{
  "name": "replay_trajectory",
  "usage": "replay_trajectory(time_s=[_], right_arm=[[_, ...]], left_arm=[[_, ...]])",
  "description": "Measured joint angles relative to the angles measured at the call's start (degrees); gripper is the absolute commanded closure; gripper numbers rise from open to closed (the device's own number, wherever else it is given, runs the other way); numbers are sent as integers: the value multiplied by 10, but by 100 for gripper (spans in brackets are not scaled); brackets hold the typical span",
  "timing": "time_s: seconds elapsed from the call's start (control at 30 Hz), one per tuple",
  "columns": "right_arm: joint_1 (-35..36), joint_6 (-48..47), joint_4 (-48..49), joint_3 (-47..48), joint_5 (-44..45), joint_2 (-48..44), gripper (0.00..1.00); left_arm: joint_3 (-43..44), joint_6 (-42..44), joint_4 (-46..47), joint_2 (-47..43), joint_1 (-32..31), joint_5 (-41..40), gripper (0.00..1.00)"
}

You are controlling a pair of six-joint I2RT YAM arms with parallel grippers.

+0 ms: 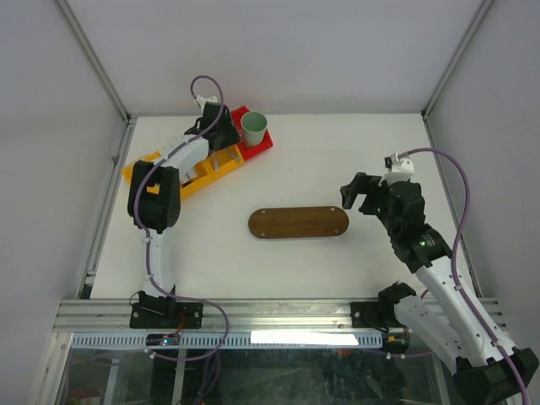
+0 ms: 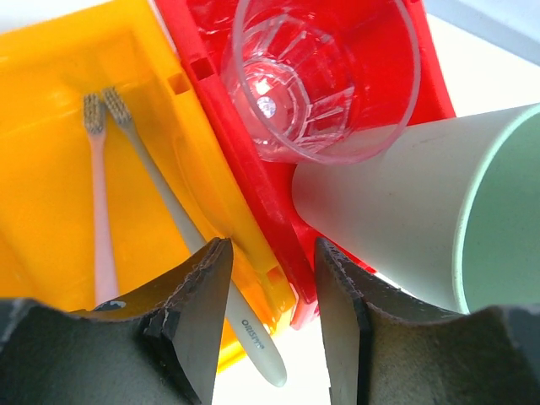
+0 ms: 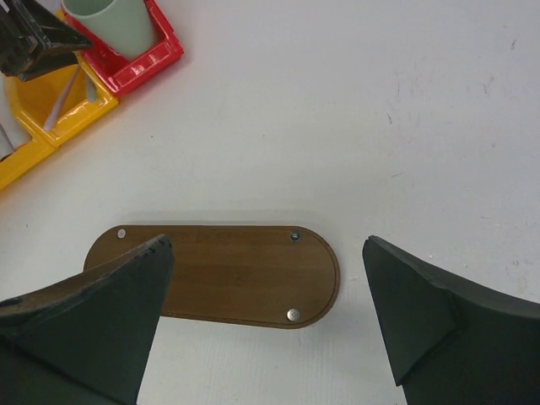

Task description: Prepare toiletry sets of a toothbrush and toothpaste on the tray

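Top external: left arm outstretched, pincer over yellow bin (perhaps astride toothbrush).

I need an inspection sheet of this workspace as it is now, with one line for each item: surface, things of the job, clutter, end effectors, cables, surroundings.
Surface: white table, faint scuff marks.
Job's things: tray bare, at the centre; two toothbrushes in the yellow bin; toothpaste not seen.
Clutter: mint-green cup and clear glass in the red bin.
End effectors: left end effector open, straddling one toothbrush handle at the yellow bin's edge; right end effector open off the tray's right end.
Cables: purple cables, one looping along each arm.
Surroundings: white walls; metal rail at the near edge.
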Motion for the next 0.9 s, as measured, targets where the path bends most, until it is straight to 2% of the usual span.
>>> replay_trajectory(time_s=[0.2, 0.37, 0.67, 0.83, 0.9], right_arm=[[0, 0, 0, 0, 0, 0, 0], [0, 0, 0, 0, 0, 0, 0], [0, 0, 5, -1, 0, 0, 0], [0, 0, 5, -1, 0, 0, 0], [0, 0, 5, -1, -1, 0, 0]], left_arm=[[-94, 0, 10, -64, -4, 2, 53], [-143, 0, -2, -91, -10, 8, 43], [-169, 2, -17, -161, -11, 14, 32], [-169, 4, -14, -223, -11, 2, 31], [-156, 6, -15, -229, -13, 1, 35]])
